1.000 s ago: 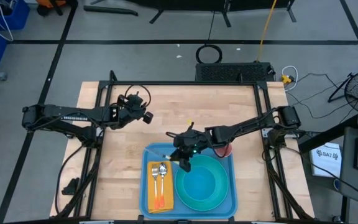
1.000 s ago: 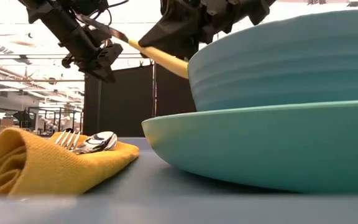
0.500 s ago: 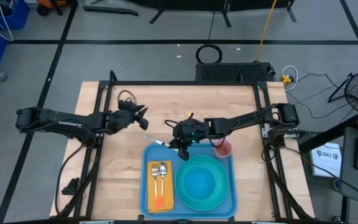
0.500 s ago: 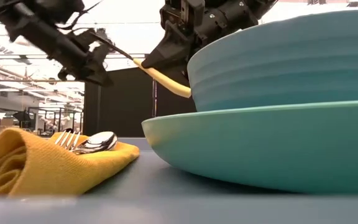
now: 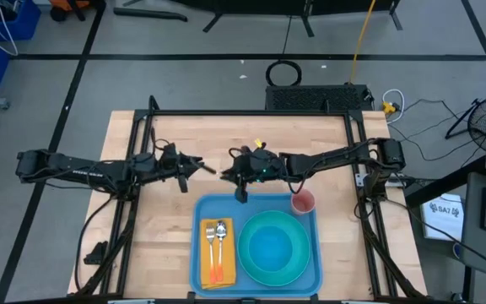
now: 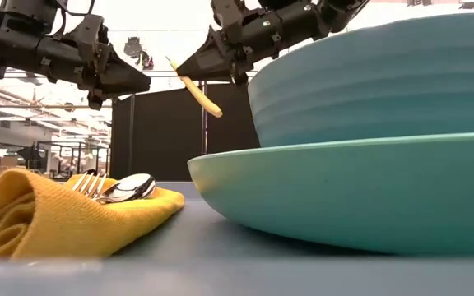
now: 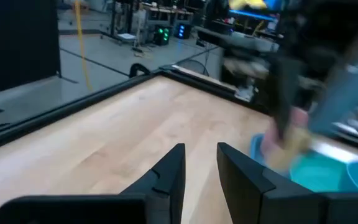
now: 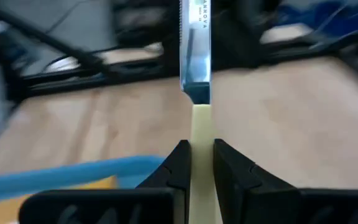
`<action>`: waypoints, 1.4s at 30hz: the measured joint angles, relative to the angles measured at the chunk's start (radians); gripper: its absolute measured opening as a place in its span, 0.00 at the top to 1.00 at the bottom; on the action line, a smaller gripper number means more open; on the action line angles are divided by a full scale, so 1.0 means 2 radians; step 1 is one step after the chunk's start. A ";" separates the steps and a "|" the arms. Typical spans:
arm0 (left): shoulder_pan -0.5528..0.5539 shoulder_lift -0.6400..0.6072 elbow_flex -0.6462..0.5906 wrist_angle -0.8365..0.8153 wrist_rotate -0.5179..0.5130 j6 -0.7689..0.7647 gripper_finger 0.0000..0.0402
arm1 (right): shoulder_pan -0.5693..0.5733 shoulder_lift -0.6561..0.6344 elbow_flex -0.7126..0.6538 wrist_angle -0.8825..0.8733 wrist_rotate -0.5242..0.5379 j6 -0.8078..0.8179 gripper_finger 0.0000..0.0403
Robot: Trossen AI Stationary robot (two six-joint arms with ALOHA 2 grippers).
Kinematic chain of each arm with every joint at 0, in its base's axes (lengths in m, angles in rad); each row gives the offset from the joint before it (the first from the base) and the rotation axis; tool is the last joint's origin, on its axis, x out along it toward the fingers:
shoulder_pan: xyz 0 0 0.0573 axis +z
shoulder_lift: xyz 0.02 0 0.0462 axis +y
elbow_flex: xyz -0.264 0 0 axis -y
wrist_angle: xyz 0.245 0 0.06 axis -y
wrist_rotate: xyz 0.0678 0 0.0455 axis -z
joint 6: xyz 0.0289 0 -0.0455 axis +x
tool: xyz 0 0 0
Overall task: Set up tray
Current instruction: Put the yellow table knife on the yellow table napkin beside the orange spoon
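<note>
Since the earlier frame, right gripper (image 5: pixel 226 175) has pulled back off the tray (image 5: pixel 257 204) and now sits above the bare table (image 5: pixel 175 219) just past the tray's far rim; left gripper (image 5: pixel 199 164) has swung in toward it, tips nearly facing.

Tray: light-blue, at the near edge of the table, centred. On it:
- teal plate (image 5: pixel 274 273) with teal bowl (image 5: pixel 270 247) stacked inside, on the tray's right half
- orange napkin (image 5: pixel 215 253) on the tray's left half, carrying a fork (image 5: pixel 210 239) and spoon (image 5: pixel 221 236) side by side
- pink cup (image 5: pixel 302 203) at the tray's far right corner

Right gripper: fingers (image 8: pixel 180 163) clamped narrow on the pale yellow handle of a knife (image 8: pixel 195 43); blade points out ahead of the fingertips. In the low view the yellow handle (image 6: pixel 196 86) hangs tilted down from the gripper, beyond the tray's far rim.

Left gripper: over the table just beyond the tray's far left corner, fingers (image 7: pixel 169 169) set narrowly apart, nothing between them.
</note>
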 joint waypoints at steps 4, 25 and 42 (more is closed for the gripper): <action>-0.022 0.012 0.000 0.021 -0.002 0.020 0.76 | -0.012 0.000 0.000 0.018 0.072 -0.032 0.92; -0.034 0.204 0.127 0.043 -0.077 0.081 0.76 | -0.076 0.021 0.047 -0.150 0.151 -0.016 0.92; 0.090 0.234 0.069 0.197 -0.016 -0.023 0.76 | -0.076 0.021 0.047 -0.127 0.127 -0.029 0.92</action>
